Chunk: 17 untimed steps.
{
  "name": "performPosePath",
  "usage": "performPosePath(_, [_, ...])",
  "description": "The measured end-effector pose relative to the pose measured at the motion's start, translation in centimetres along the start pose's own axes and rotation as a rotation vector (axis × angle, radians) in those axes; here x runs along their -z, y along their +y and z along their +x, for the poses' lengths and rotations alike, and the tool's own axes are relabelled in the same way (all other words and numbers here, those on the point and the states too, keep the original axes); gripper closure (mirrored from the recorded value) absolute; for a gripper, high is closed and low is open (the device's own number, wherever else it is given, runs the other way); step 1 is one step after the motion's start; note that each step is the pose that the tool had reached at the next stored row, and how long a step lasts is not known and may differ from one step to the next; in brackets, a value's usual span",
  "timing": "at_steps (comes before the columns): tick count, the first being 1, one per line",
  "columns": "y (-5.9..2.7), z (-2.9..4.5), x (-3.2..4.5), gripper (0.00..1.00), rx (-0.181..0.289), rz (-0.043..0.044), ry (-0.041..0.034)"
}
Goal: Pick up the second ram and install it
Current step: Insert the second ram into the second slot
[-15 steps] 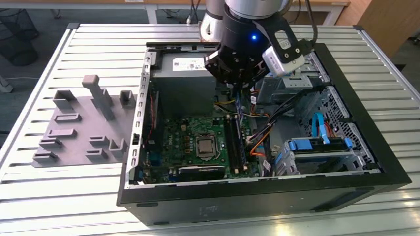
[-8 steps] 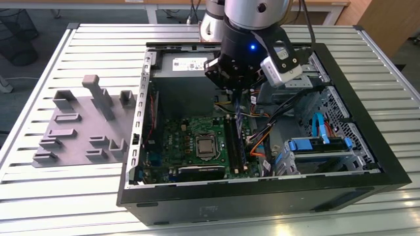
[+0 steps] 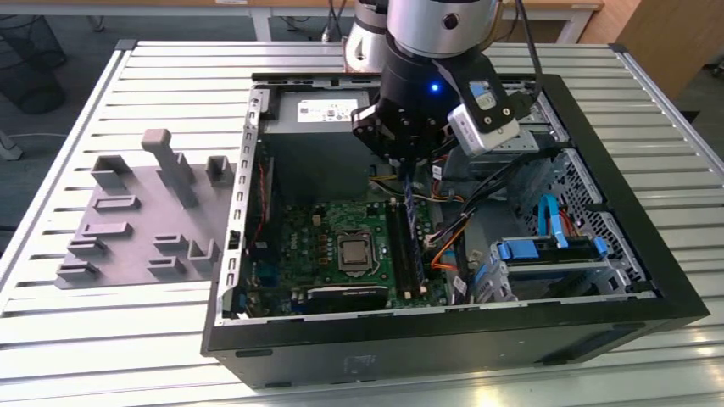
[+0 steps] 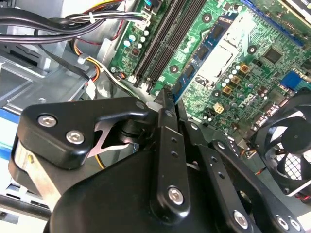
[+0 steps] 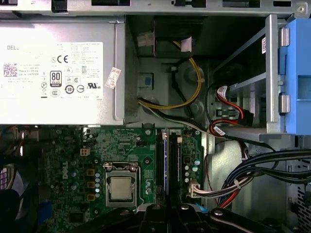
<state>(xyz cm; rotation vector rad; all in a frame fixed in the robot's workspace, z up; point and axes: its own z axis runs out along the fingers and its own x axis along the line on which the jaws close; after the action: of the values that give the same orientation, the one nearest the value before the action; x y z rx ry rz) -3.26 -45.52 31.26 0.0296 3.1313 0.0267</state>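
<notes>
In the exterior view my gripper (image 3: 408, 163) hangs inside the open computer case (image 3: 633, 254), over the right side of the green motherboard (image 3: 322, 246). It is shut on the second ram (image 3: 411, 212), a thin dark stick that reaches down toward the long black memory slots (image 3: 403, 263). The first wrist view looks along the ram's edge (image 5: 173, 165), with it lined up above the slots (image 5: 160, 160) beside the processor socket (image 5: 120, 187). The gripper (image 5: 167, 209) sits at that picture's edge. In the second wrist view the black fingers (image 4: 165, 104) are pressed together, with the slots (image 4: 167, 39) beyond them.
A grey fixture plate (image 3: 136, 229) with upright blocks lies on the slatted table at the exterior view's left. Inside the case are the power supply (image 5: 58, 73), a blue drive cage (image 3: 543, 250), bundles of cables (image 5: 262, 170) and a fan (image 4: 291, 145).
</notes>
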Motion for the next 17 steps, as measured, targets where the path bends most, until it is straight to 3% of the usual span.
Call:
performPosePath(9, [-0.05,0.00,-0.08,0.86,0.000,-0.0001,0.0015])
performPosePath(17, [-0.09,-0.07,-1.42,0.86,-0.005,0.0002,0.0062])
